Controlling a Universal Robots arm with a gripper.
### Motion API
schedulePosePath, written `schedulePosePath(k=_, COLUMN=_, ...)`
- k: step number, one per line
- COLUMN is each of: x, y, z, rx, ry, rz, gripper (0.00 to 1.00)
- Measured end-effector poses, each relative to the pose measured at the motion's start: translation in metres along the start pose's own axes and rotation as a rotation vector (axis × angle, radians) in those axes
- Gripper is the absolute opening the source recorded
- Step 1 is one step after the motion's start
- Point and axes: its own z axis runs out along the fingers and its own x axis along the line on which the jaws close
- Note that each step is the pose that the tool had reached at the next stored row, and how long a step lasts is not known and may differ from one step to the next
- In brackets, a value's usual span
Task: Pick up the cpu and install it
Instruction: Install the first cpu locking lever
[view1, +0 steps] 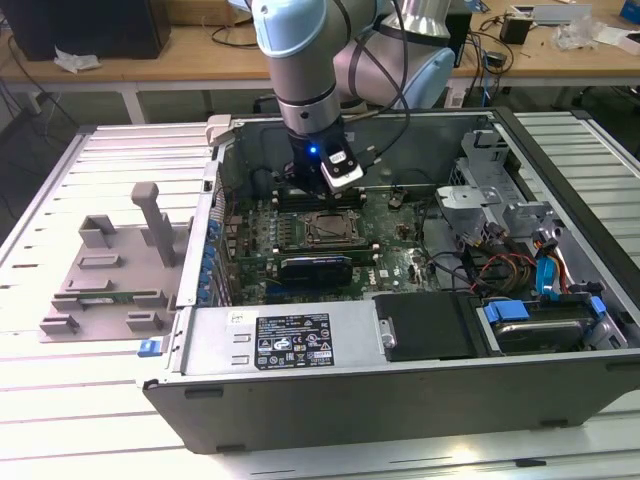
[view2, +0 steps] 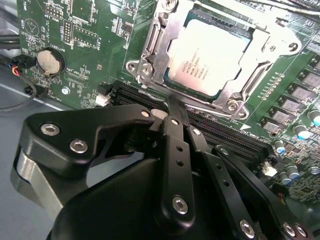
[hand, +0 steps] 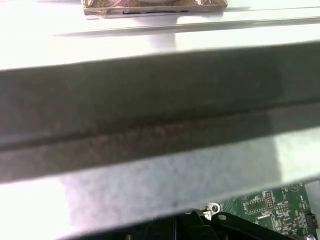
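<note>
Jaws: shut on nothing. In the second wrist view the black linkage of the gripper (view2: 172, 107) converges toward one narrow tip that ends over the metal frame of the socket (view2: 150, 55), and nothing shows between the fingers (view2: 176, 145). Just past that tip lies the cpu (view2: 212, 57), its pale silvery top up, seated flat inside the socket frame and ringed by the frame's screws. Black memory slots (view2: 235, 137) run along the near side of the socket, under the gripper's links. A round coin cell (view2: 51, 61) sits on the green board (view2: 95, 45) off to one side of the socket, well apart from the cpu.

In the exterior view the gripper (view1: 318, 185) hangs down into the open case (view1: 400, 345), just behind the socket (view1: 330, 228), which lies near the middle of the board (view1: 390, 250). A small blue light glows on the wrist above it. The arm (view1: 300, 50) rises out over the case's far wall. A black card (view1: 315, 268) stands between the socket and the case's near wall. Toward the case's edge on the exterior view's right sit bundled cables and blue drive clips (view1: 550, 275). Outside the case, on the table (view1: 60, 400) toward the exterior view's left, rests a grey tray (view1: 115, 270) with upright posts.

In the first wrist view a dark wall of the case (hand: 150, 105) crosses close by, with a corner of green board (hand: 265, 207) below it.
</note>
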Motion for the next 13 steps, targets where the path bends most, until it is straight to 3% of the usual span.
schedulePosePath(k=3, x=0.0001, y=0.0003, z=0.0004, rx=-0.0002, ry=-0.0005, rz=0.0, gripper=0.11)
schedulePosePath(k=7, x=0.0005, y=0.0005, z=0.002, rx=-0.0005, ry=-0.0079, rz=0.003, gripper=0.11)
schedulePosePath(k=13, x=0.0009, y=0.0017, z=0.0026, rx=-0.0004, ry=-0.0121, rz=0.006, gripper=0.11)
